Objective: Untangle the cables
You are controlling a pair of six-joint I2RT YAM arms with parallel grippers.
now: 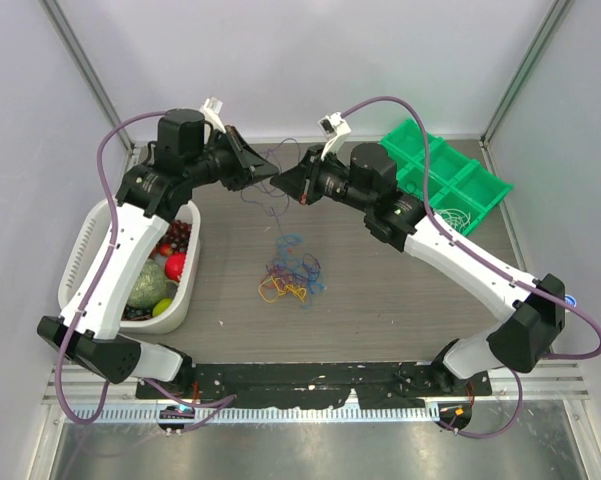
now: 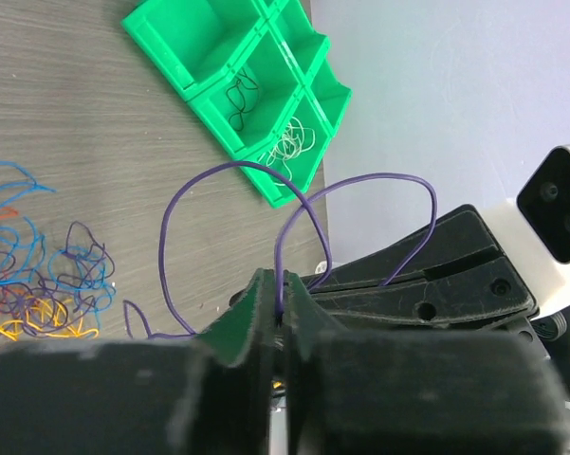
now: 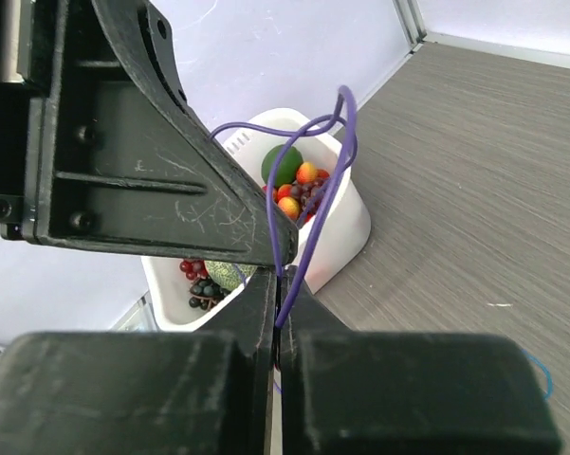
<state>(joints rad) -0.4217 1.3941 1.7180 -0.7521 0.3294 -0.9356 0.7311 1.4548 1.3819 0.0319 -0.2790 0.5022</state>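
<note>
Thin coloured cables (image 1: 292, 268) lie tangled on the grey wood-grain table (image 1: 400, 300). At twelve o'clock from that heap, one purple cable strand (image 2: 237, 164) loops between both pincers. The right gripper (image 3: 280, 284) is clamped tight on it as the left gripper opens, tips nearly meeting.

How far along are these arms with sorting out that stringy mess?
Done: a dark cable and a white cable lie in the green bin. In hand: right claw pinches one purple cable as left claw lets it go. Left: the tangled pile on the table.
</note>
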